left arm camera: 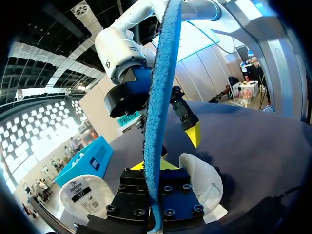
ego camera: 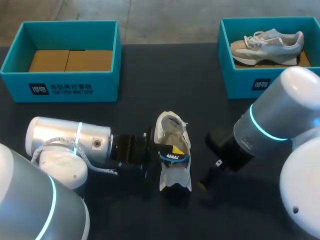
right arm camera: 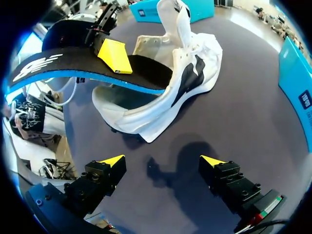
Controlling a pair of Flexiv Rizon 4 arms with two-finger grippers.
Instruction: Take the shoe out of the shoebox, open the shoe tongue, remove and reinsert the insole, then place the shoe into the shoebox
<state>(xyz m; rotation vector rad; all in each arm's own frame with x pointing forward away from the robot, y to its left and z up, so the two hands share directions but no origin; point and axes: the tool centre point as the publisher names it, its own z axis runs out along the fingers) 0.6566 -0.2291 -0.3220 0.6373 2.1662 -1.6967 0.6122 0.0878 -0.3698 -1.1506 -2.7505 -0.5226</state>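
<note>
A white shoe (ego camera: 175,172) lies on the dark table, its opening upward. My left gripper (ego camera: 171,153) is shut on a black insole with a blue edge (right arm camera: 73,66), held above the shoe; one end of the insole dips into the shoe's opening (right arm camera: 155,73). In the left wrist view the insole (left arm camera: 158,112) stands edge-on between my fingers, with the shoe (left arm camera: 207,187) beneath. My right gripper (right arm camera: 163,161) is open over bare table just right of the shoe (right arm camera: 180,87), holding nothing. Its yellow fingertip (left arm camera: 194,134) shows beyond the insole.
A blue shoebox (ego camera: 15,67) with only a cardboard bottom stands at the back left. Another blue shoebox (ego camera: 226,65) at the back right holds a grey shoe (ego camera: 267,44). Dark table lies between the boxes and the arms.
</note>
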